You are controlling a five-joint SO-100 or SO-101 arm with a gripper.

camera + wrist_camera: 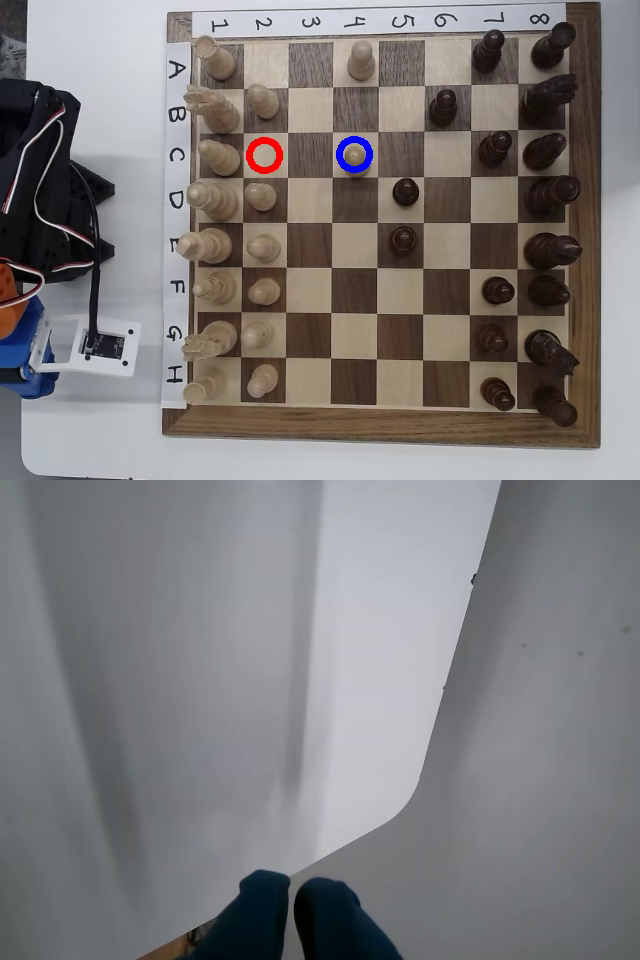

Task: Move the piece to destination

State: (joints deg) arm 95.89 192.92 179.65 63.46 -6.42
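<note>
Your pale pawn [357, 160] already stood on the light square inside the blue ring [355, 154], toward 12 o'clock of the board's centre in the overhead view, while the square under the red ring [265, 155] at its 9 o'clock side was bare. So, as I judged it, the main risk was any fresh reach: crossing the crowded light ranks, such as the pawn on D2 [261, 197], could topple a neighbour or nudge the placed pawn off its square. Your arm sat folded off the chessboard [380, 425] at its 9 o'clock edge, over the white desk [90, 420]. In the wrist view the tool [292, 888] showed its two dark blue fingertips [262, 895] pressed together, gripping nothing, aimed at blank white surface.
</note>
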